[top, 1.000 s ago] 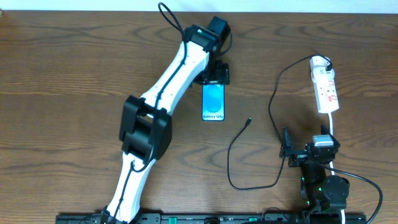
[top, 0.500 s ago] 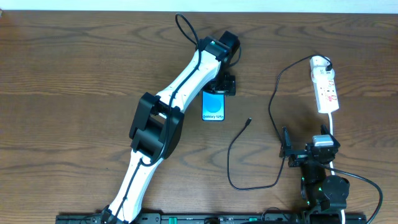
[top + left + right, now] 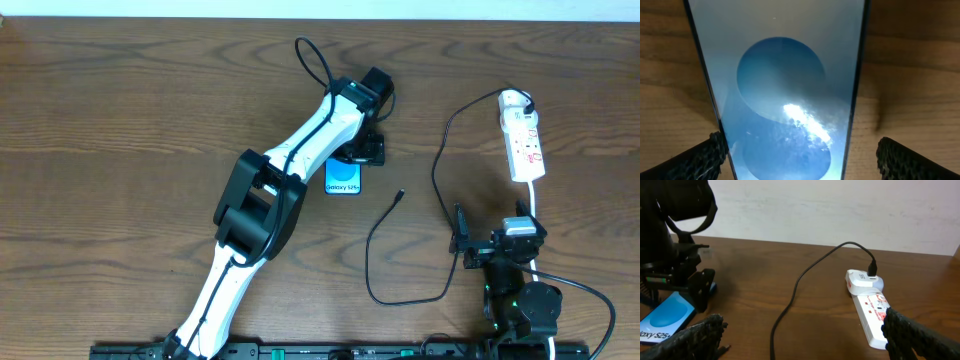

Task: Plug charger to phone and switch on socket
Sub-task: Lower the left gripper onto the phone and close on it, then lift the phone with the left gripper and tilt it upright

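Note:
The phone (image 3: 343,180) lies flat on the table, blue screen up, and fills the left wrist view (image 3: 785,75). My left gripper (image 3: 358,152) is open over the phone's far end, a finger on each side of it (image 3: 800,160). The charger's black cable (image 3: 372,262) loops across the table, and its plug tip (image 3: 400,194) lies loose to the right of the phone. Its white adapter (image 3: 514,100) sits in the socket, a white power strip (image 3: 527,148). My right gripper (image 3: 462,243) is open and empty (image 3: 805,340), near the table's front edge.
The right wrist view shows the cable (image 3: 792,300), the adapter (image 3: 864,280), the power strip (image 3: 871,314), the phone (image 3: 665,322) and the left gripper (image 3: 692,282). The strip's thick white cord (image 3: 540,205) runs toward the right arm's base. A pale wall stands behind the table.
My left arm has swung to the right and its gripper has come down over the phone's far end. The phone, the cable and the right arm have not moved.

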`<state>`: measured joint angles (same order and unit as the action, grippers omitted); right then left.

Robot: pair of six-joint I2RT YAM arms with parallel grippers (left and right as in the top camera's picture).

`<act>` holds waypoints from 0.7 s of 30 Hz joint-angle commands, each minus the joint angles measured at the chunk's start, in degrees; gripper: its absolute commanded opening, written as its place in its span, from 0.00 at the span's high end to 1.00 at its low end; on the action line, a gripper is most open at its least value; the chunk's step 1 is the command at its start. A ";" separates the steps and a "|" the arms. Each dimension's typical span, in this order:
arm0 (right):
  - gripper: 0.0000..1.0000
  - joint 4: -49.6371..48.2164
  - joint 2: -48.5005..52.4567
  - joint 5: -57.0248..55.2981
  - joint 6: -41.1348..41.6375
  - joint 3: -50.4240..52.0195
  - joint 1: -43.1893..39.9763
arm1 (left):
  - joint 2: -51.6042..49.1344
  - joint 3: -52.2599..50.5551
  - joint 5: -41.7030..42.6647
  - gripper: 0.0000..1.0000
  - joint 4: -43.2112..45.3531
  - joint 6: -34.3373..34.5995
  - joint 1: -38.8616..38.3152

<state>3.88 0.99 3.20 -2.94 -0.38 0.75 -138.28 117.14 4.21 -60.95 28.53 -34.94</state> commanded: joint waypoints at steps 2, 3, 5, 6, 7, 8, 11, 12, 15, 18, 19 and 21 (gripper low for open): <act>0.01 0.22 -0.24 -0.02 0.74 0.07 -0.33 | -0.09 -1.84 -4.57 0.02 0.66 1.92 0.09; 0.01 0.22 -0.24 -0.02 0.74 0.07 -0.33 | -0.09 -2.10 -5.20 0.02 0.66 2.23 0.09; 0.01 0.22 -0.24 -0.02 0.74 0.07 -0.33 | -0.09 -2.99 -5.35 0.02 1.29 2.25 0.09; 0.01 0.22 -0.24 -0.02 0.74 0.07 -0.33 | -0.09 -3.48 -5.35 0.02 1.62 2.23 0.11; 0.01 0.22 -0.24 -0.02 0.74 0.07 -0.33 | -0.09 -3.82 -5.33 0.02 1.99 2.23 0.09; 0.01 0.22 -0.24 -0.02 0.74 0.07 -0.33 | -0.09 -4.24 -5.35 0.02 2.38 2.21 0.09; 0.01 0.22 -0.24 -0.02 0.74 0.07 -0.33 | -0.09 -6.05 -5.18 0.02 4.52 2.47 0.09; 0.01 0.22 -0.24 -0.02 0.74 0.07 -0.33 | -0.09 -6.60 -4.85 0.02 5.18 2.45 0.09; 0.01 0.22 -0.24 -0.02 0.74 0.07 -0.33 | -0.09 -8.07 -4.68 0.02 6.40 3.34 0.09; 0.01 0.22 -0.24 -0.02 0.74 0.07 -0.33 | -0.09 -8.22 -4.70 0.02 6.14 3.32 0.09; 0.01 0.22 -0.24 -0.02 0.74 0.07 -0.33 | -0.09 -8.22 -4.70 0.02 5.99 3.30 0.09; 0.01 0.22 -0.24 -0.02 0.74 0.07 -0.33 | -0.09 -8.24 -4.70 0.02 5.64 3.30 0.09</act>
<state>3.86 0.99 3.20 -2.94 -0.38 0.75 -136.59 111.13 1.23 -54.33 30.87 -34.98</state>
